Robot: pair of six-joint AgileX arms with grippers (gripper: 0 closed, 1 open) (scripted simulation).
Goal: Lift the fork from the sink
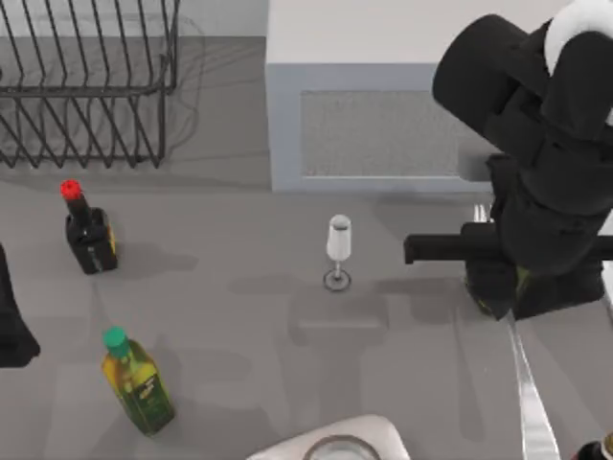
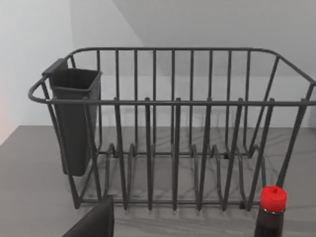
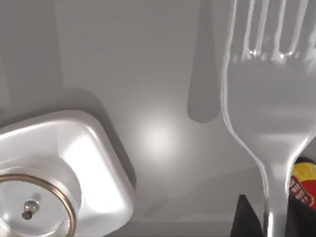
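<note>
In the right wrist view the fork [image 3: 266,98] looms close to the camera, tines away from the lens, its neck narrowing down between the dark tips of the right gripper [image 3: 269,222], which pinch it. Beyond it the grey table [image 3: 148,74] spreads below, with a shiny sink basin [image 3: 94,153] and its ringed drain off to one side. From above, the right arm hangs over the table's right side and the fork's handle [image 1: 532,393] runs out from under it toward the near edge. Further left stand a small wine glass [image 1: 338,244], a green-capped bottle [image 1: 139,383] and a red-capped bottle [image 1: 89,233]. The left arm [image 1: 11,326] sits parked at the left edge, facing the wire dish rack [image 2: 173,148].
</note>
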